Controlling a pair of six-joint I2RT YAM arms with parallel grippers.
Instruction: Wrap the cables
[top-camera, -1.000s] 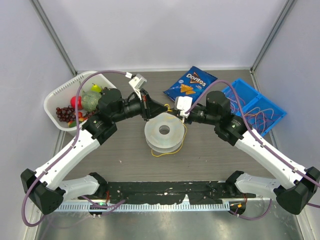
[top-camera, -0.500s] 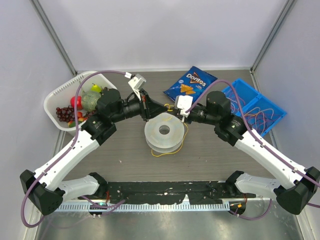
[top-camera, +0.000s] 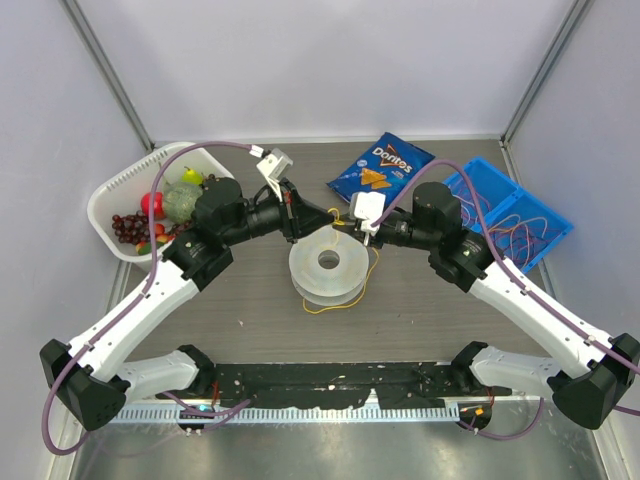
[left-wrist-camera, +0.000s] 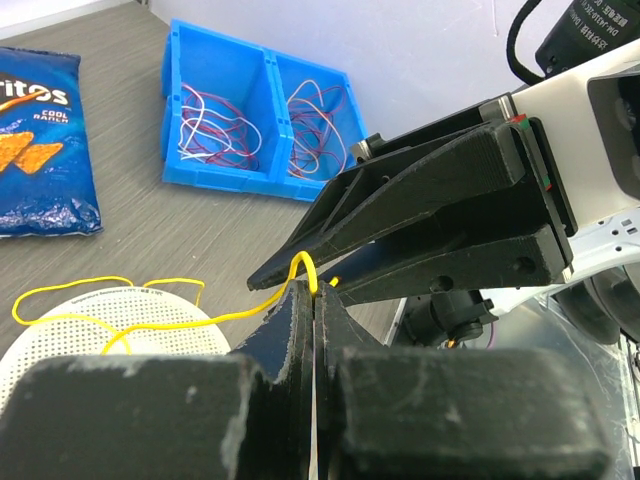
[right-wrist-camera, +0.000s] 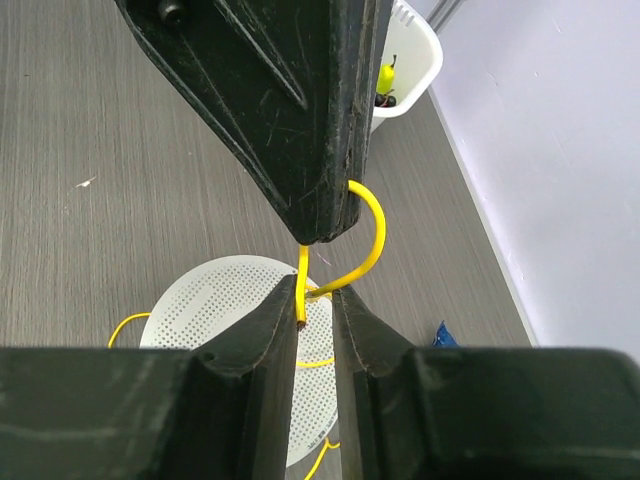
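A yellow cable (top-camera: 335, 306) lies in loose loops around and under the translucent white spool (top-camera: 328, 265) at the table's middle. My left gripper (top-camera: 337, 219) hovers over the spool's far edge, shut on a raised bend of the cable (left-wrist-camera: 160, 325); its tips (left-wrist-camera: 314, 288) pinch it. My right gripper (top-camera: 353, 224) faces it tip to tip. In the right wrist view my right gripper (right-wrist-camera: 317, 290) stands slightly open, with the cable's (right-wrist-camera: 375, 235) cut end hanging between the fingers, against the left one. The left gripper's tip (right-wrist-camera: 320, 225) is just above.
A blue two-compartment bin (top-camera: 497, 172) at the right holds white, purple and orange-red cables (left-wrist-camera: 225, 120). A Doritos bag (top-camera: 385, 165) lies at the back. A white basket (top-camera: 120, 190) of toy fruit stands at the left.
The right gripper has opened slightly. The left gripper still holds the yellow cable in the same place.
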